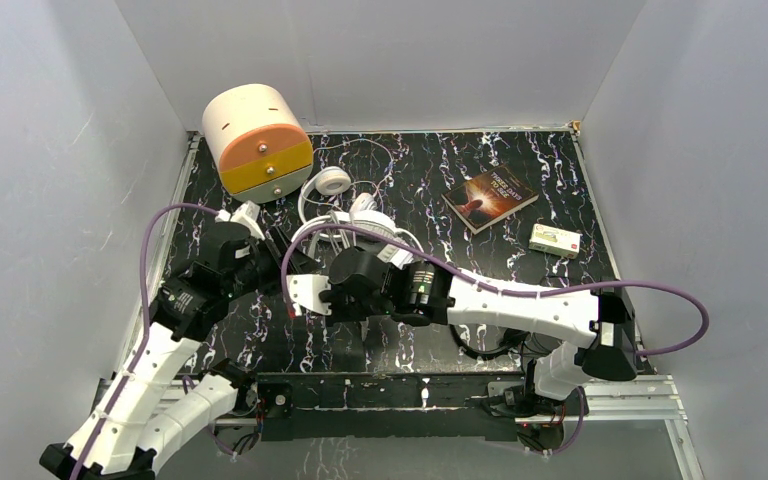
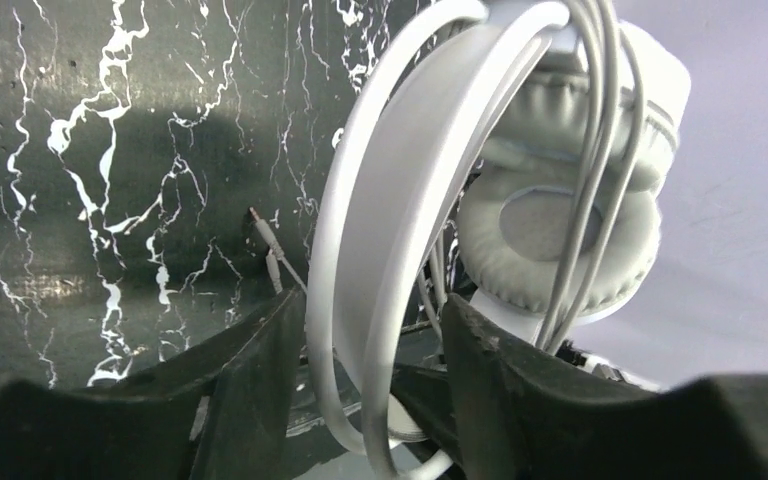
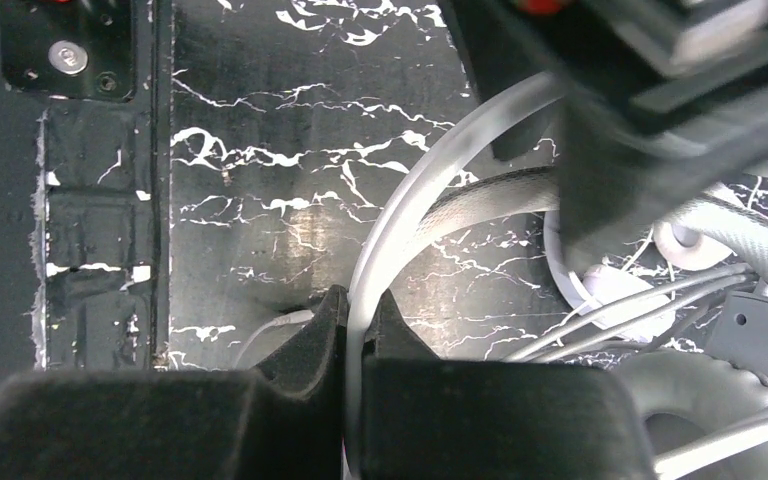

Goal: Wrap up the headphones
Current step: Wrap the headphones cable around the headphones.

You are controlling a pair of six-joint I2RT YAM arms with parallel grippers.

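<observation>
Right wrist view has the right gripper (image 3: 360, 300) pressed together on the thin white headband (image 3: 415, 205) of the big white headphones (image 1: 368, 210), which lie left of centre over the table (image 1: 430, 170), between both arms. Left gripper (image 2: 370, 305) stands spread, the band running lengthwise between its fingers (image 2: 250, 380); contact there is unclear. Cord (image 2: 590, 150) loops over the ear cup (image 2: 555, 235). Overhead, the arms hide both grips, and the cord's free end cannot be traced.

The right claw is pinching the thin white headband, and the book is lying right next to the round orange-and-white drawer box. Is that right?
Not quite. The right gripper is pinching the thin white headband, but the book lies well away from the round drawer box, over on the right near a small box. The top view shows this.
</observation>
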